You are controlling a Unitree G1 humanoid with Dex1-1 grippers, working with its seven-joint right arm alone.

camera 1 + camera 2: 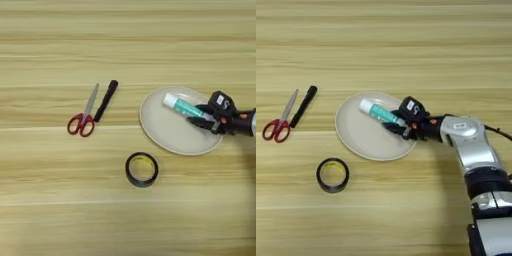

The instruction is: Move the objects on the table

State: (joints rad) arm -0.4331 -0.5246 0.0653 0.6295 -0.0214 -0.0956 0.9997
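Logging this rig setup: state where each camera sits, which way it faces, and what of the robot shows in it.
Left eye view: on the head, facing down at the table; only the right gripper shows.
Right eye view: beside it, also facing down; gripper plus silver forearm.
Shared: plate, glue stick, scissors, marker, tape ring.

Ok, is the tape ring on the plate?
No, the tape ring lies on the bare table, below the plate and apart from its rim.
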